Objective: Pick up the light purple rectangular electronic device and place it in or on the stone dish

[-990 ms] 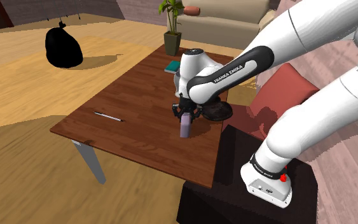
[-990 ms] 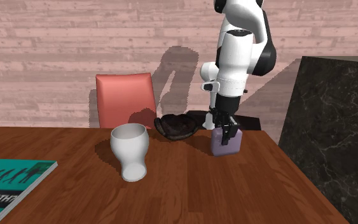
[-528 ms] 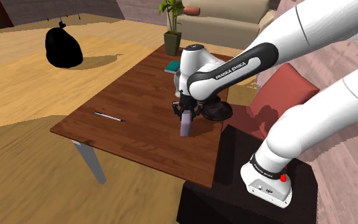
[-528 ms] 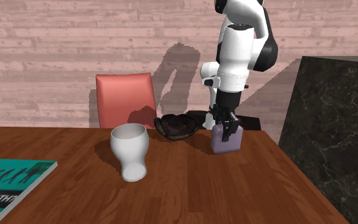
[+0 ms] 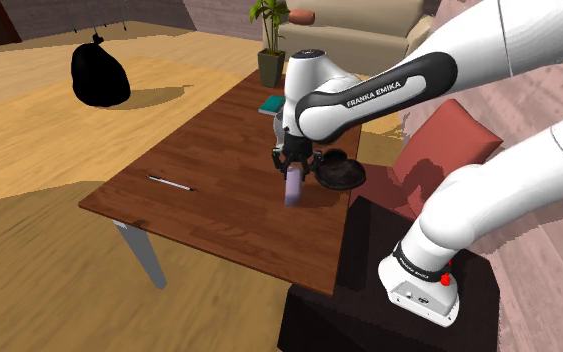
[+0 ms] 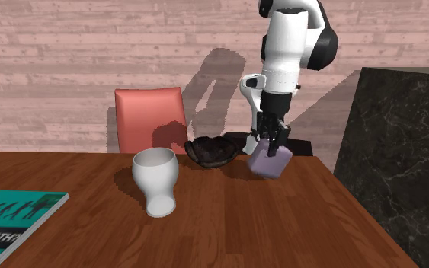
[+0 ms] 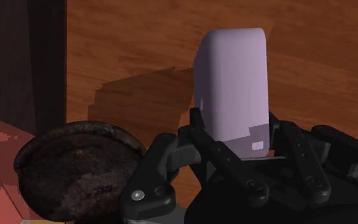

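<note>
Since the earlier frame the purple device point(image 6: 268, 161) is raised off the table point(image 5: 199, 150) and tilted, clamped long-axis-down in the gripper point(image 6: 272, 141), with the dark dish point(image 6: 213, 151) set just beside it at the table's edge by the red chair point(image 6: 150, 118).

Your arm point(image 5: 489, 190) is smooth white tubing with dark joints, and one dark band carries white FRANKA EMIKA lettering point(image 5: 374, 97). Your gripper point(image 6: 272, 135) is all black, studded with round screw heads point(image 7: 138, 195). The white base point(image 5: 414, 285) bears a small red spot point(image 5: 447, 281).

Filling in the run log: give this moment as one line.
gripper: shut on purple device | device: tilted, above table | dark dish: empty, beside device
</note>
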`<action>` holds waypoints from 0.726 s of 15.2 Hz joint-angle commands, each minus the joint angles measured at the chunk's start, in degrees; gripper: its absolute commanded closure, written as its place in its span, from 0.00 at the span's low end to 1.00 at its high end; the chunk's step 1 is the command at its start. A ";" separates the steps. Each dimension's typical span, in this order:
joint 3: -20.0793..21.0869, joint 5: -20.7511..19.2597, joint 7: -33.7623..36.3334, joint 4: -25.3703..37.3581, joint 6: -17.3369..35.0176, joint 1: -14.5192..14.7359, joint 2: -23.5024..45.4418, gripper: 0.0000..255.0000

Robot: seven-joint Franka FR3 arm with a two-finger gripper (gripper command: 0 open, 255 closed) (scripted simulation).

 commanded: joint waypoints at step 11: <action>-1.58 -0.02 -0.90 6.34 -10.84 0.12 -4.56 1.00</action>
